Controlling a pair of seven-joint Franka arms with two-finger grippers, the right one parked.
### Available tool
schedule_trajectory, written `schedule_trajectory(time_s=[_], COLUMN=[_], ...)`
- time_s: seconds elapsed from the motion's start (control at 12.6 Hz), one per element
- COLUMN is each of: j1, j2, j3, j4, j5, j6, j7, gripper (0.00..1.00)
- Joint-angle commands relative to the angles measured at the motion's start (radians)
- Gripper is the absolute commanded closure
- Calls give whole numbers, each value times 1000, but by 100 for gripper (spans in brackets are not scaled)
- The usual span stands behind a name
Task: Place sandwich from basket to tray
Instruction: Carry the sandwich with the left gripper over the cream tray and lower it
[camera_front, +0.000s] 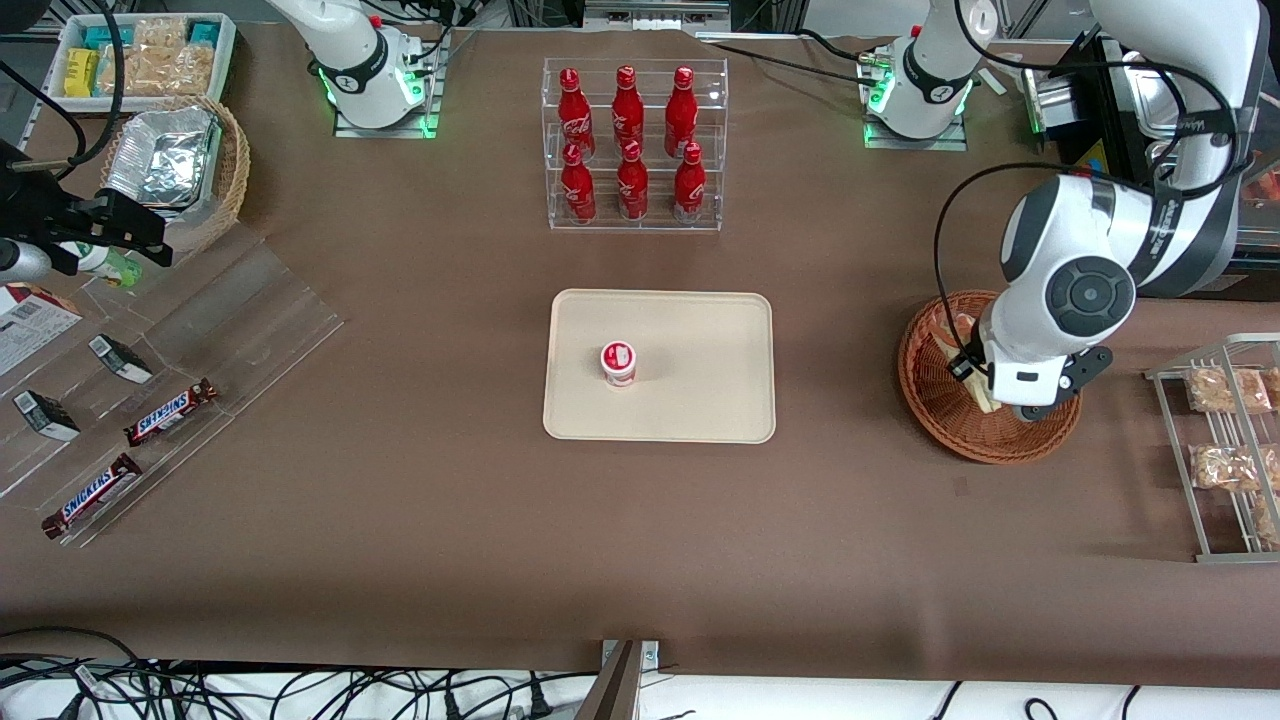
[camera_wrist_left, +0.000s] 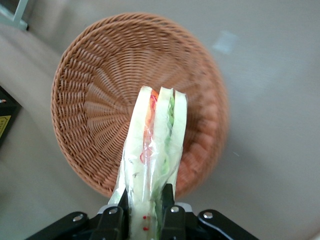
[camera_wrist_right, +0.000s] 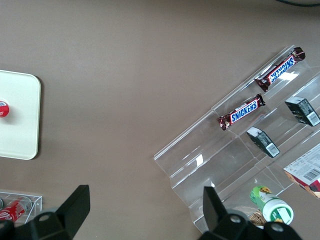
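My left gripper (camera_front: 1000, 400) (camera_wrist_left: 146, 212) is shut on the sandwich (camera_wrist_left: 155, 145), with a finger pressed on each bread face of its wrapped end. The clear-wrapped wedge shows pale bread with red and green filling and hangs over the reddish-brown wicker basket (camera_wrist_left: 100, 95), apparently a little above its floor. In the front view the sandwich (camera_front: 975, 385) shows under the wrist, over the basket (camera_front: 935, 405) toward the working arm's end. The cream tray (camera_front: 700, 330) lies at the table's middle and also shows in the right wrist view (camera_wrist_right: 17, 120).
A small red-and-white cup (camera_front: 619, 362) stands on the tray. A clear rack of red bottles (camera_front: 633, 145) stands farther from the camera than the tray. A wire rack with snack bags (camera_front: 1225, 440) is beside the basket. An acrylic rack with Snickers bars (camera_front: 170, 412) lies toward the parked arm's end.
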Motion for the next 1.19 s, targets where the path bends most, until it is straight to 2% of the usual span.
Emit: schedule_trajectory(time_s=[0.0, 0.32, 0.64, 0.8, 0.95, 1.11], j1=[-1, -63, -238, -289, -301, -304], j2=[10, 76, 181, 234, 282, 316], j3=[-100, -229, -225, -219, -223, -223], j4=[79, 100, 137, 137, 139, 139], j5=[-16, -27, -16, -2, 114, 178], j6=[-61, -15, 92, 164, 209, 246], j7=[23, 14, 4, -24, -102, -163], gripper=[74, 73, 73, 73, 73, 73])
